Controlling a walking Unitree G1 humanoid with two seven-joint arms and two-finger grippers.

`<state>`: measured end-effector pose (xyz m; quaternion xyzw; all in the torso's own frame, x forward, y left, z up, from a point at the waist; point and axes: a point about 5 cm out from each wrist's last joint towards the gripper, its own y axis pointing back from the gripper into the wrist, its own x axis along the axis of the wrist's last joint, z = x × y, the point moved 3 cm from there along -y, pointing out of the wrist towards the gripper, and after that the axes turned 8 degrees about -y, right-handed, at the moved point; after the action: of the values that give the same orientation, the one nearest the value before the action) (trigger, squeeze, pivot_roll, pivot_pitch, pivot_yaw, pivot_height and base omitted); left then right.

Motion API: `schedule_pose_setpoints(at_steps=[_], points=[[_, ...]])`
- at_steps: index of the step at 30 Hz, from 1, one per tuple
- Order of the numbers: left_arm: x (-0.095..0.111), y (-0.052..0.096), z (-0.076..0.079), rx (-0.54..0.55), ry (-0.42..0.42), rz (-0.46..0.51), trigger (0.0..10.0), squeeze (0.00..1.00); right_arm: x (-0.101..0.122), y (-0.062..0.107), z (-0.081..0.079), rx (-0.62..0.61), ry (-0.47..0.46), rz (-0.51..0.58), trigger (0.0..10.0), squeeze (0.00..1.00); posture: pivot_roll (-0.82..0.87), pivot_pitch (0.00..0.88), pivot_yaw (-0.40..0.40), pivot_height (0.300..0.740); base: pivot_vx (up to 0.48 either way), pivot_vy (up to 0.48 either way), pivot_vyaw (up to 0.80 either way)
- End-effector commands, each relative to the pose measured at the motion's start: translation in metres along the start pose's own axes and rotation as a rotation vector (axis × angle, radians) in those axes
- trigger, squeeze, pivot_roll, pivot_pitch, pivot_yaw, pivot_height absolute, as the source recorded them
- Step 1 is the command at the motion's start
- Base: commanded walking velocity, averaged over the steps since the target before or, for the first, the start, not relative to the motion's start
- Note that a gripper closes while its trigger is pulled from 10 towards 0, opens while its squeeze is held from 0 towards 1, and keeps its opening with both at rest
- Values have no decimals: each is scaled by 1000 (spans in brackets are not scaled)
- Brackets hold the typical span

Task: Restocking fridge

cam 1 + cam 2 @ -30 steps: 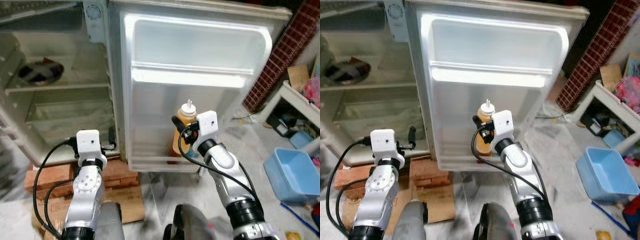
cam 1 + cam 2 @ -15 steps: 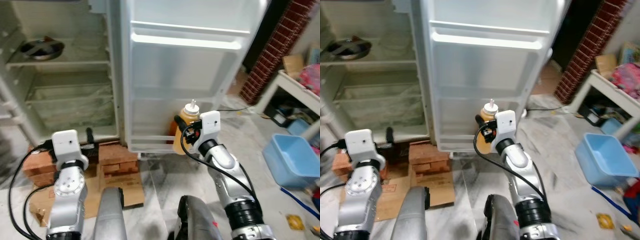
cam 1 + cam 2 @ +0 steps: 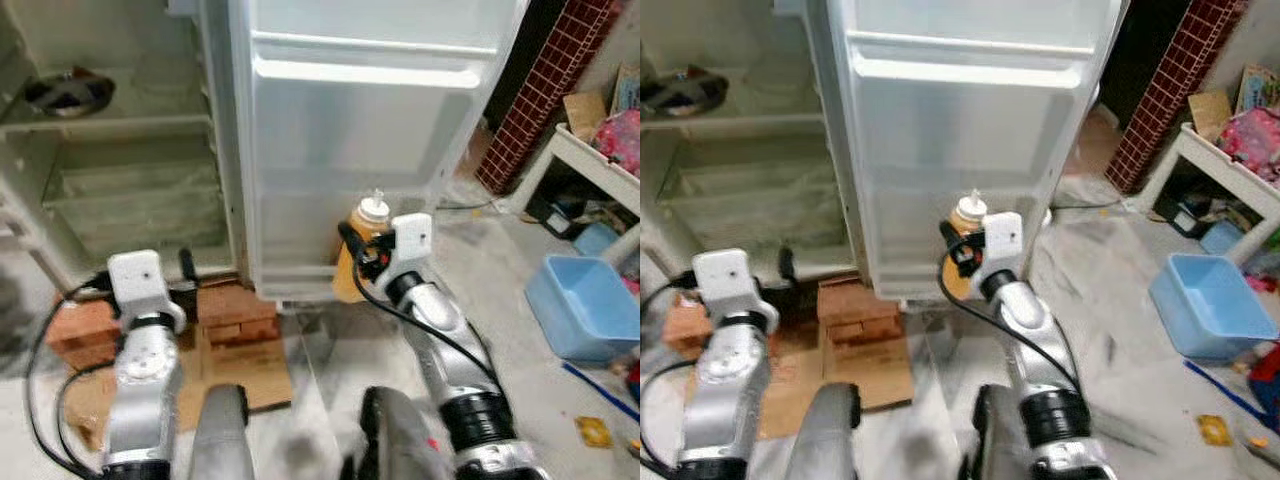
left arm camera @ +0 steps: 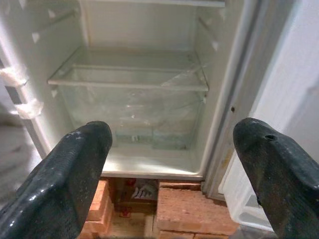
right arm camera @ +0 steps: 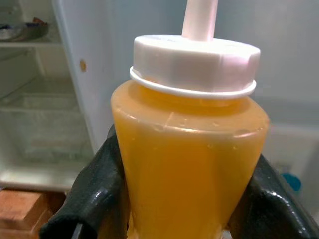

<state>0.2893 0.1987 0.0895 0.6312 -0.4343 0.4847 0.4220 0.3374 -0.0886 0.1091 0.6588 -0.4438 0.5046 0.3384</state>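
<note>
We stand before the open fridge, its door swung wide toward us. Our right gripper clamps an orange sauce bottle with a white cap, one black finger pressed on each side of its body. We hold the bottle upright, low in front of the door's inner face, near its bottom shelf. Our left gripper hangs spread wide and holding nothing, aimed at the clear drawer low in the fridge. Bricks lie under the fridge. A blue tub sits on the floor to our right.
</note>
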Motion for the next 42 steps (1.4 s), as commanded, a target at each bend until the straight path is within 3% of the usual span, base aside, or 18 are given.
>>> schedule_pose_setpoints(at_steps=[1, 6, 27, 42], points=[[6, -3, 3, -13, -5, 14, 10000, 0, 12, -3, -4, 22, 5, 34, 10000, 0, 99, 0, -100, 610, 326, 352, 0], [8, -5, 8, -21, 34, 18, 10000, 0, 10, -2, -2, 30, 30, 15, 10000, 0, 89, 0, -115, 610, 226, 383, 0], [10, 3, 20, -109, -8, 41, 10000, 0, 6, -2, -5, 1, 18, 26, 10000, 0, 114, 0, -96, 610, 106, 24, 0], [12, 4, 22, -103, 4, 39, 10000, 0, 12, -12, -16, 29, 28, 47, 10000, 0, 110, 1, -99, 610, 64, -291, 0]])
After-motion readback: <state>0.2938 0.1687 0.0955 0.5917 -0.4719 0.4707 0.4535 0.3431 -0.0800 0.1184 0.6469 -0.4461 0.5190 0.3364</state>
